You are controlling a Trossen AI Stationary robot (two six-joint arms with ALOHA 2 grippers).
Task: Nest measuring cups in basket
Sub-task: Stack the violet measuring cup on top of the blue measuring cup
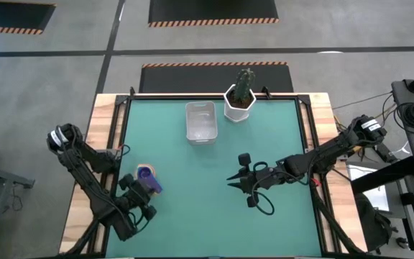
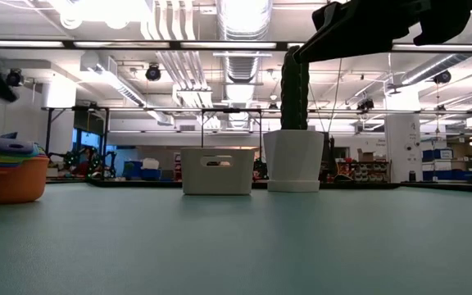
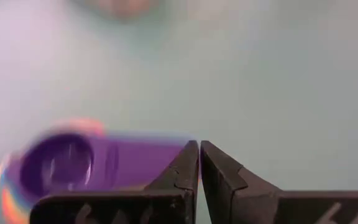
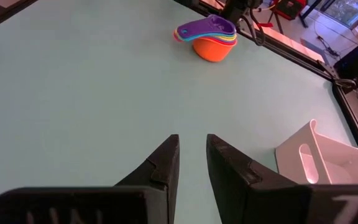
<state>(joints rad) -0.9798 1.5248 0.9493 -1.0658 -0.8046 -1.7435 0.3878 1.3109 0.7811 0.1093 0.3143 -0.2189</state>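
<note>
Fingers of the left gripper [image 3: 199, 163], pressed together with nothing between them, sit nearest the lens in the left wrist view, tips at the handle end of the purple cup [image 3: 64, 165]. Item: cups [image 1: 147, 177], a single nested stack, orange at the bottom and purple on top, standing on the mat [image 1: 192, 208] in the near-left part, just beside the left gripper [image 1: 136, 196]. Handles fan out together toward that gripper, so the stack's long axis runs roughly from bowl to fingers. Item: basket [image 1: 200, 121], white, upright, at the far edge of the mat, well apart from the stack and next to a white cactus pot [image 1: 239, 106]. Item: right gripper [image 1: 239, 178], hovering over mid-mat, fingers slightly parted, holding nothing; in its wrist view the stack [image 4: 210, 38] lies far ahead and the basket [image 4: 319, 158] close alongside. Judgement: left arm is much the nearer to the stack; a handle pinch would need those fingers to spread first, then a carry away and rightward to the basket
</note>
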